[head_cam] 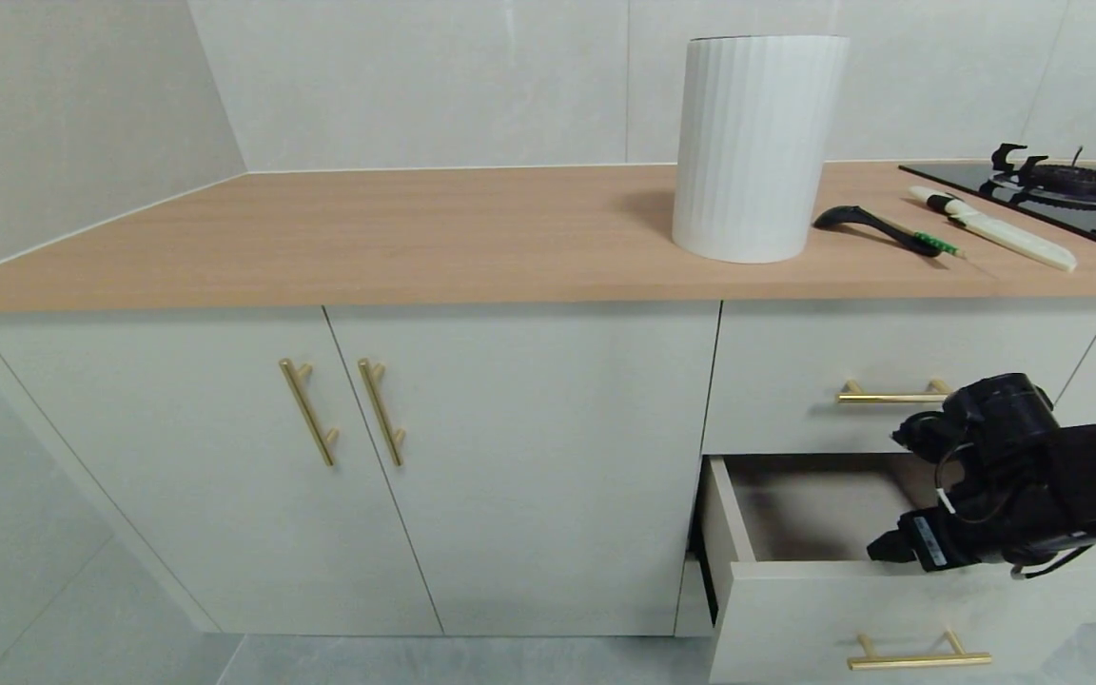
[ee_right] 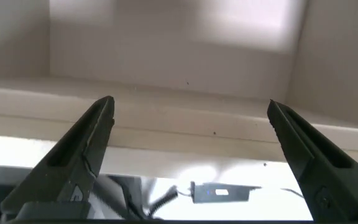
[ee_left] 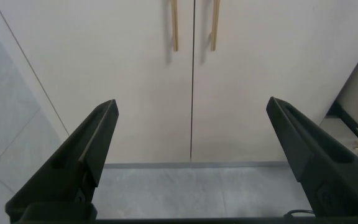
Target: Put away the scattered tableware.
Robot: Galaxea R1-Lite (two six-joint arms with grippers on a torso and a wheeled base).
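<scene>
The right gripper (head_cam: 890, 550), jaws spread and empty, sits at the open drawer (head_cam: 729, 514). The black ladle (head_cam: 876, 226) and white knife (head_cam: 1005, 231) lie on the countertop (head_cam: 415, 228) above it, both slanting from back-left to front-right. The left gripper (ee_left: 191, 115), also spread and empty, faces the cabinet doors (ee_left: 135, 74) well to the left, so the right arm looks nearer

Pale tiled walls (head_cam: 415, 76); wood countertop (head_cam: 367, 228); white cabinet doors (head_cam: 510, 457), gold handles (head_cam: 308, 411); grey floor (head_cam: 82, 628).
</scene>
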